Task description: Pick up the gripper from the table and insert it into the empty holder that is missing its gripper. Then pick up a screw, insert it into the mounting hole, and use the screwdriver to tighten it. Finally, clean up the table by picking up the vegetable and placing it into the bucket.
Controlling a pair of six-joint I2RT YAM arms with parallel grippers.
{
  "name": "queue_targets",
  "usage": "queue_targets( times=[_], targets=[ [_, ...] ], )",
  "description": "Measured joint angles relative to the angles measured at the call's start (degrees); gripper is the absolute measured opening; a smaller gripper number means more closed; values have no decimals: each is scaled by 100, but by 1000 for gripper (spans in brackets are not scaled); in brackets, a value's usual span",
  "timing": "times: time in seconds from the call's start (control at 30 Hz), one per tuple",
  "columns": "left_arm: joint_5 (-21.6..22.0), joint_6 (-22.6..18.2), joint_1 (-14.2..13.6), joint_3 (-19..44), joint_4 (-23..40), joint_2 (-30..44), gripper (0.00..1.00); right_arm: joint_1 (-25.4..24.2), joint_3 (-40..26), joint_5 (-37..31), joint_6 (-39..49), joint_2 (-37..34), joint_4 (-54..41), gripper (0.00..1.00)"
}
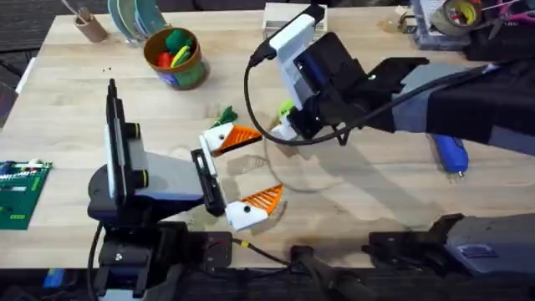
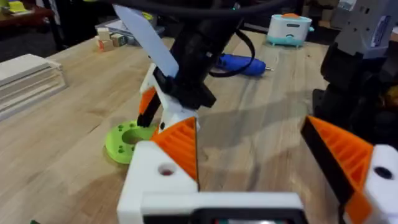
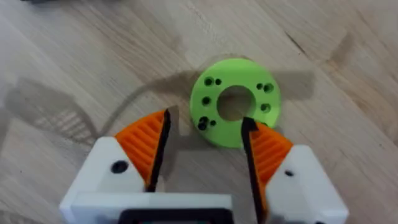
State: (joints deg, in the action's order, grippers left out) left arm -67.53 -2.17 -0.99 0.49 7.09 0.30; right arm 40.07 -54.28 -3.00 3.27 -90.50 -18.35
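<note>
Vegetable [image 1: 226, 114] lies on tabletop [image 1: 368, 201] centre, just far of left hand [image 1: 242, 171], whose orange-padded fingers stand wide apart, holding nothing. Bucket [image 1: 175, 57] sits far left; screwdriver [image 1: 450, 154] at right. Right hand [image 3: 202, 149] hovers open over green ring disc [image 3: 235, 101], one pad overlapping its near rim.

Left gripper [image 2: 261, 162] spread wide over the wooden surface [image 2: 56, 143]; right gripper [image 2: 155, 115] is down at the green ring disc [image 2: 124, 142], blue screwdriver [image 2: 241, 64] lying beyond.
</note>
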Motion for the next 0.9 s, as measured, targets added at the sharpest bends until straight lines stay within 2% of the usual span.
queue_targets(
  times=[0.9],
  targets=[
    [0,0,0,0,0,-1,994,192,-2,-281,258,-225,81,673]
  ],
)
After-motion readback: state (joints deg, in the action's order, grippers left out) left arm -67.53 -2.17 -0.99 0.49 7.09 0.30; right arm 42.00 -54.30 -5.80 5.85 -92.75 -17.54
